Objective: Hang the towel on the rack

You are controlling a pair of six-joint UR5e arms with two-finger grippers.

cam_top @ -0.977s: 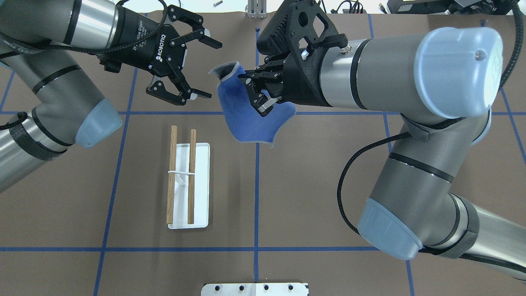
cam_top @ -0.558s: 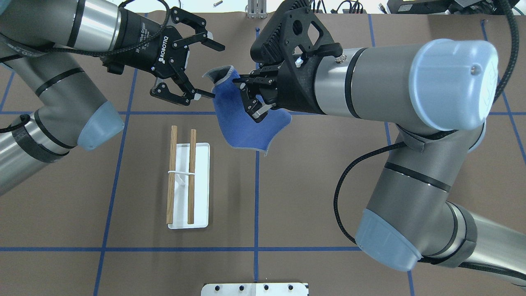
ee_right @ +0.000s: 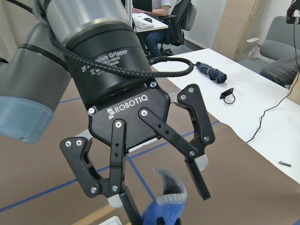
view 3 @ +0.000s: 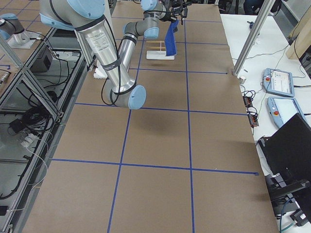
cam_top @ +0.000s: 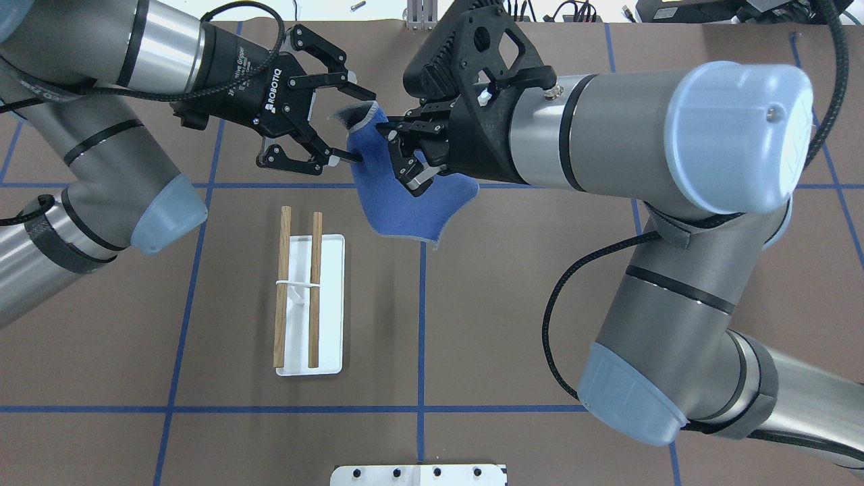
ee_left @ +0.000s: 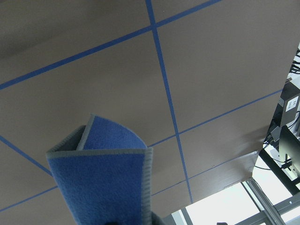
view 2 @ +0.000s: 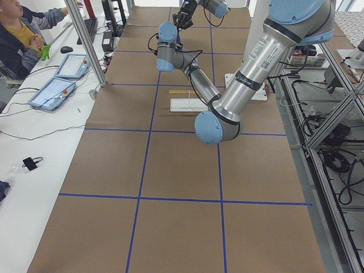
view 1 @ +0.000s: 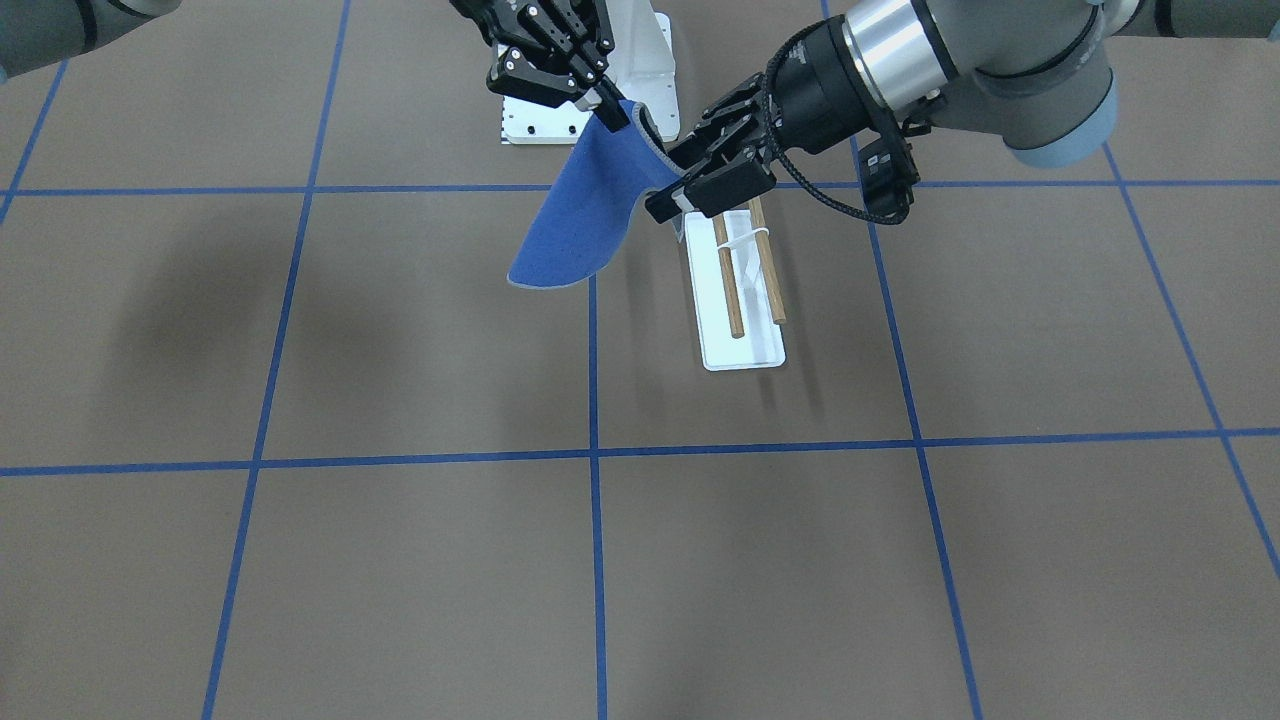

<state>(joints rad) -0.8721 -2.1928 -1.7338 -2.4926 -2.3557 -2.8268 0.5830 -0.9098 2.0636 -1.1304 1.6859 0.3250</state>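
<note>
The towel hangs in the air above the bench, blue face outward, with a light-grey hem along its edge. Its upper corner is folded over on itself. The right pincer is clamped on the upper part of the towel and carries it. The left pincer has its jaws spread, one finger on each side of the folded upper corner; whether the fingers contact the cloth cannot be determined. The rack, two parallel wooden dowels over a white base plate, stands on the bench apart from the towel, on the left arm's side. Blue tape lines divide the brown bench surface.
</note>
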